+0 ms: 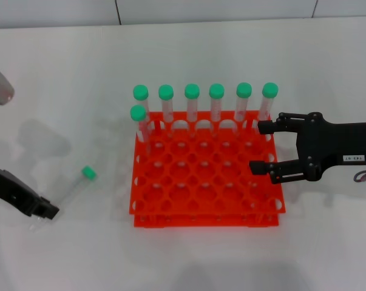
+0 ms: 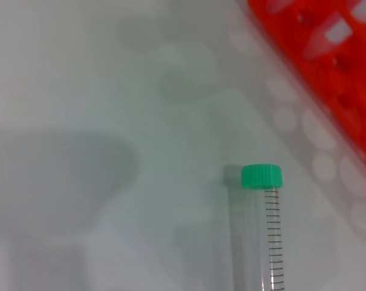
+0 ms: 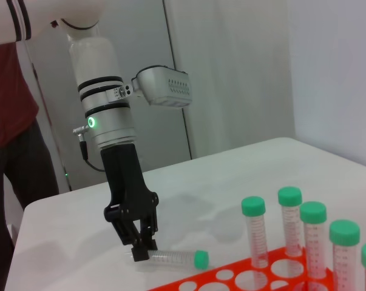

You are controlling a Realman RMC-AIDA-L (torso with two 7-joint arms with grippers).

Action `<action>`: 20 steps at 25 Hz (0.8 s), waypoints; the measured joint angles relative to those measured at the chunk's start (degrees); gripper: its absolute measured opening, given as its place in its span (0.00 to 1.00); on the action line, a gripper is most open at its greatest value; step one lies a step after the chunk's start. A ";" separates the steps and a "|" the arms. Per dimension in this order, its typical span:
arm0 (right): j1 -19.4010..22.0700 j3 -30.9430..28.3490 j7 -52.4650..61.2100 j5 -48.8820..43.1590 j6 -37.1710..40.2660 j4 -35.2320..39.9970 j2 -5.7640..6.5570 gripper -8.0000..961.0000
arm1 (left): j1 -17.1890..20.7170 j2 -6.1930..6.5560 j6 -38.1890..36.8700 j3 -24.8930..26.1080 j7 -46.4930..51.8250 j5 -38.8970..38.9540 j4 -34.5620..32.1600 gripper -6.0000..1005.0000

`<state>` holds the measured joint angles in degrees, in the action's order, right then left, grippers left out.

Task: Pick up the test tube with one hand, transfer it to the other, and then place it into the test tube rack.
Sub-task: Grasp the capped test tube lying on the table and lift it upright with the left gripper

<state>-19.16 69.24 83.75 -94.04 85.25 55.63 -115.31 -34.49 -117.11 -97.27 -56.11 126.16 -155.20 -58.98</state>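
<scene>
black graduation marks ran down the test tube point(image 2: 264, 242), numbers unreadable. it lay flat on the table point(image 1: 67, 91), left of the test tube rack point(image 1: 207, 176). my left gripper point(image 3: 141, 251) reached down, fingers pinched on its bottom end. my right gripper point(image 1: 258, 145) hovered level at the rack's right edge, fingers spread, white label illegible. seven capped tubes point(image 1: 192, 103) stood in the rack.

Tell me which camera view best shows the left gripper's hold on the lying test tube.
The right wrist view: the left gripper stands over the test tube, fingertips at its clear end on the table. The head view shows the gripper at the tube from above. The left wrist view shows only the tube and a corner of the rack.
</scene>
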 joint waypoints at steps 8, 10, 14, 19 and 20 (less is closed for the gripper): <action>0.00 -0.04 -0.08 0.59 -1.15 -0.06 0.00 0.89 | 0.16 0.87 0.95 8.70 -2.34 3.70 -3.37 0.20; 0.00 -0.06 -0.08 0.63 -1.64 -0.08 0.00 0.89 | 0.64 0.94 2.16 10.83 -3.54 6.54 -4.75 0.20; -0.02 -0.13 -0.09 0.70 -2.60 -0.09 0.00 0.89 | 2.02 0.99 5.01 15.79 -7.12 14.33 -6.48 0.20; -0.16 -0.25 -0.09 1.30 -3.23 -0.09 0.00 0.89 | 4.21 0.85 9.82 17.28 -12.34 25.23 -5.99 0.20; -0.20 -0.25 -0.08 1.31 -3.36 -0.09 0.00 0.89 | 4.31 0.71 10.18 17.21 -13.09 26.08 -5.93 0.20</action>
<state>-19.36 68.99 83.67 -92.73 81.89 55.54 -115.31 -30.18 -116.40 -87.09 -38.90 113.07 -129.13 -64.91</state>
